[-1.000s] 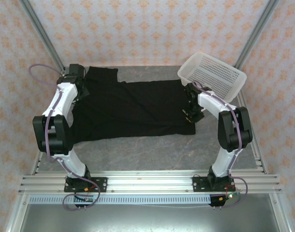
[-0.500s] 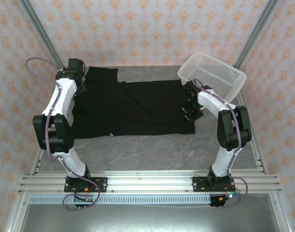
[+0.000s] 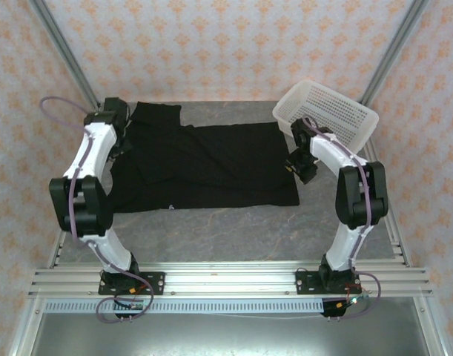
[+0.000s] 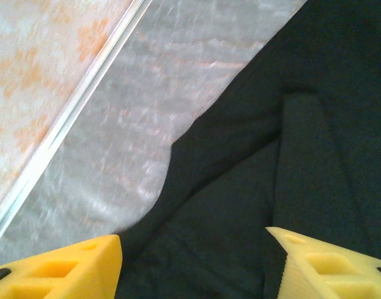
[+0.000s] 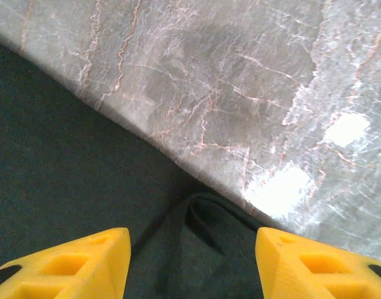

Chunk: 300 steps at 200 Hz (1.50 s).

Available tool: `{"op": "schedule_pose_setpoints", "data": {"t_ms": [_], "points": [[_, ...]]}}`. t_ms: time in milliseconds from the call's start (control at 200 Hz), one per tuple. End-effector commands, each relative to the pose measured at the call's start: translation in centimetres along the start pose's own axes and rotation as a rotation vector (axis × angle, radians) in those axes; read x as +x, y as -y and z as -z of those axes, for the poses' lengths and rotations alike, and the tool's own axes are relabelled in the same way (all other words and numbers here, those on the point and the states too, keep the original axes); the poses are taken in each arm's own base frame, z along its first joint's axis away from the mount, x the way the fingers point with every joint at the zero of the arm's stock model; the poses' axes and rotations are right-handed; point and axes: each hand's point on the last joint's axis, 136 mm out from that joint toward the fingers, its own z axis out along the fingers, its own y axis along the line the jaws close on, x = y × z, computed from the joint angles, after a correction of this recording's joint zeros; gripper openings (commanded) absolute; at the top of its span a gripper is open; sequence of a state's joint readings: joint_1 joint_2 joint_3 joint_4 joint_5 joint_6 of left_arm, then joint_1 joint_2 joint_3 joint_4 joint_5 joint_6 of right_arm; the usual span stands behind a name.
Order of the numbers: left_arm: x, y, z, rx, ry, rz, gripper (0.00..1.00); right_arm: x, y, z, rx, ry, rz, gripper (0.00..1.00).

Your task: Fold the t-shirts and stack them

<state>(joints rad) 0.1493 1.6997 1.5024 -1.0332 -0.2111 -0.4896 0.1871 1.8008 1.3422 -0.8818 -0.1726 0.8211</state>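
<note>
Left hand (image 4: 193,261), fingers apart, hangs over the t-shirt (image 3: 204,167) at its left edge. The t-shirt lies spread, plain black, across the middle of the table (image 3: 233,222). Right hand (image 5: 193,255), also apart, hangs over its right hem. This is likely the grasp before a fold: both must drop and pinch cloth.

Your right gripper (image 5: 193,268) stands with its jaws wide apart; you see one yellow finger (image 5: 78,261) at the lower left and the other at the lower right; between them lies the black t-shirt (image 5: 59,168), its edge puckered into a small fold; beyond it runs the grey marbled table (image 5: 240,81), with bright glare spots at right
</note>
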Motion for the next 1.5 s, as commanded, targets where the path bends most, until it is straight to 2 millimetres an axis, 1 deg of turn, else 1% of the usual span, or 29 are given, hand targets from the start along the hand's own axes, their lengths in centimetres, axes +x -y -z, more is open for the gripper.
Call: {"op": "schedule_pose_setpoints", "data": {"t_ms": [0, 65, 145, 200, 250, 350, 440, 510, 595, 706, 781, 876, 906, 936, 1006, 1076, 1146, 1181, 1206, 1261, 1346, 1496], "points": [[6.2, -4.0, -0.6, -0.027, -0.17, 0.158, 0.6, 1.7, 2.8, 1.7, 0.005, -0.002, 0.044, 0.55], [9.1, -6.0, -1.6, -0.04, -0.232, 0.248, 0.58, 3.1, 4.0, 1.4, -0.007, -0.036, 0.055, 0.56], [11.4, -7.4, -2.7, -0.032, -0.277, 0.314, 0.58, 4.8, 4.5, 1.0, -0.062, -0.08, 0.083, 0.57], [12.7, -7.7, -3.3, -0.013, -0.317, 0.346, 0.59, 5.7, 4.8, 0.7, -0.089, -0.101, 0.095, 0.58], [13.3, -7.5, -3.8, 0.014, -0.345, 0.37, 0.6, 6.2, 4.9, 0.2, -0.107, -0.118, 0.103, 0.6], [13.4, -6.2, -4.7, 0.082, -0.353, 0.402, 0.61, 7.0, 4.6, -0.8, -0.141, -0.152, 0.113, 0.62], [13.6, -5.8, -5.7, 0.078, -0.372, 0.409, 0.6, 7.2, 4.6, -1.5, -0.138, -0.167, 0.106, 0.62], [14.0, -5.6, -6.6, 0.061, -0.393, 0.407, 0.59, 7.1, 4.8, -2.1, -0.126, -0.164, 0.104, 0.61], [14.0, -5.7, -7.8, 0.034, -0.391, 0.394, 0.57, 6.8, 4.8, -2.9, -0.11, -0.168, 0.095, 0.61], [12.9, -4.9, -8.8, 0.044, -0.381, 0.396, 0.55, 6.5, 4.7, -3.6, -0.093, -0.167, 0.089, 0.6], [11.9, -5.0, -9.3, 0.016, -0.366, 0.38, 0.53, 6.4, 5.0, -4.1, -0.071, -0.164, 0.084, 0.58], [11.1, -5.7, -9.8, -0.042, -0.356, 0.342, 0.48, 6.4, 5.5, -4.9, -0.035, -0.164, 0.077, 0.53], [11.0, -6.1, -10.0, -0.068, -0.354, 0.33, 0.45, 6.3, 5.7, -5.2, -0.024, -0.163, 0.075, 0.5], [10.8, -6.3, -10.1, -0.088, -0.349, 0.318, 0.42, 6.2, 5.8, -5.4, -0.015, -0.157, 0.072, 0.45], [10.4, -7.0, -10.4, -0.124, -0.331, 0.295, 0.33, 5.8, 6.0, -5.7, 0.009, -0.142, 0.075, 0.3], [10.2, -7.4, -10.6, -0.152, -0.318, 0.279, 0.19, 5.3, 6.1, -5.6, 0.029, -0.12, 0.079, 0.16], [10.3, -7.6, -10.8, -0.164, -0.323, 0.27, 0.07, 4.7, 6.1, -5.2, 0.042, -0.098, 0.084, 0.05], [10.5, -7.5, -10.8, -0.16, -0.333, 0.27, 0.03, 4.6, 6.3, -5.0, 0.053, -0.091, 0.086, 0.0], [10.7, -7.4, -10.8, -0.154, -0.342, 0.268, 0.0, 4.5, 6.4, -4.9, 0.061, -0.086, 0.087, 0.0], [11.2, -7.5, -10.4, -0.153, -0.356, 0.272, 0.0, 4.5, 6.8, -4.5, 0.076, -0.083, 0.094, 0.0], [12.2, -7.9, -9.7, -0.149, -0.357, 0.294, 0.0, 4.8, 7.8, -4.0, 0.111, -0.09, 0.097, 0.0], [15.9, -8.6, -8.5, -0.132, -0.403, 0.353, 0.0, 5.6, 10.7, -2.8, 0.178, -0.085, 0.11, 0.0]]}}
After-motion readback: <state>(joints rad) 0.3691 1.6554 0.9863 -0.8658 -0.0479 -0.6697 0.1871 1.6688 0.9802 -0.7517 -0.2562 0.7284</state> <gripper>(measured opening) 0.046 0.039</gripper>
